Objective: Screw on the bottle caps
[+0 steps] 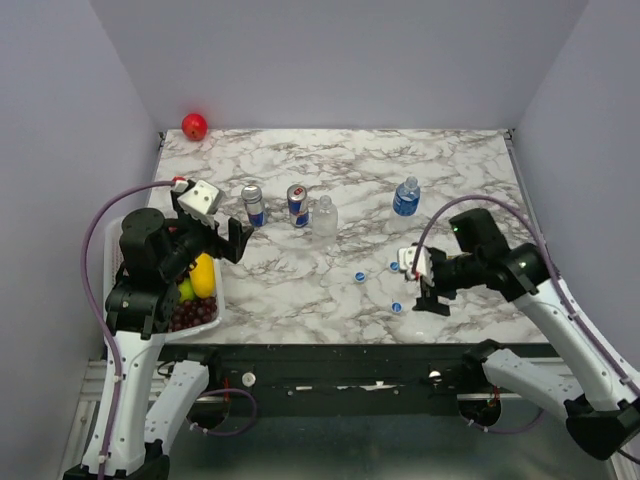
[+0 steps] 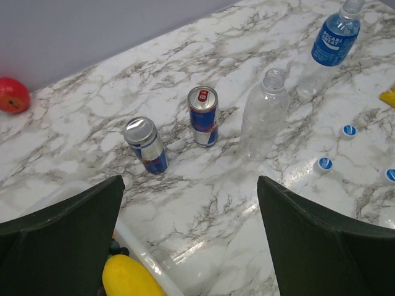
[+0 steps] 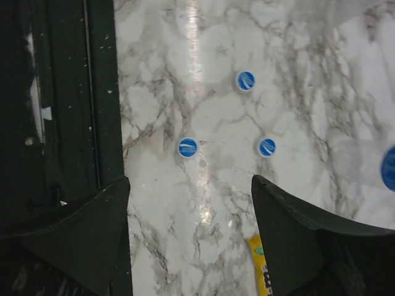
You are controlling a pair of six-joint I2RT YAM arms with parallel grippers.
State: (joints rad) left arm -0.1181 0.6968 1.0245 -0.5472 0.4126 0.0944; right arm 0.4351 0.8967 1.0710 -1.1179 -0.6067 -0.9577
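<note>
Three small blue bottle caps [image 1: 359, 276] [image 1: 394, 266] [image 1: 397, 307] lie loose on the marble table, right of centre. They also show in the right wrist view [image 3: 187, 147] [image 3: 266, 147] [image 3: 245, 81] and in the left wrist view [image 2: 324, 163]. An unlabelled clear bottle [image 1: 325, 216] [image 2: 264, 114] stands open and upright. A blue-labelled bottle [image 1: 406, 197] [image 2: 333, 40] stands behind it to the right. My right gripper [image 1: 430, 290] [image 3: 191, 240] is open and empty, high above the caps. My left gripper [image 1: 235, 240] [image 2: 191, 246] is open and empty at the left.
Two blue-and-silver cans [image 1: 253, 205] [image 1: 297, 205] stand left of the clear bottle. A white basket [image 1: 218, 300] with a yellow fruit [image 2: 126, 277] sits at the near left. A red ball [image 1: 194, 126] lies in the far left corner. A yellow packet [image 3: 259, 259] lies under my right gripper.
</note>
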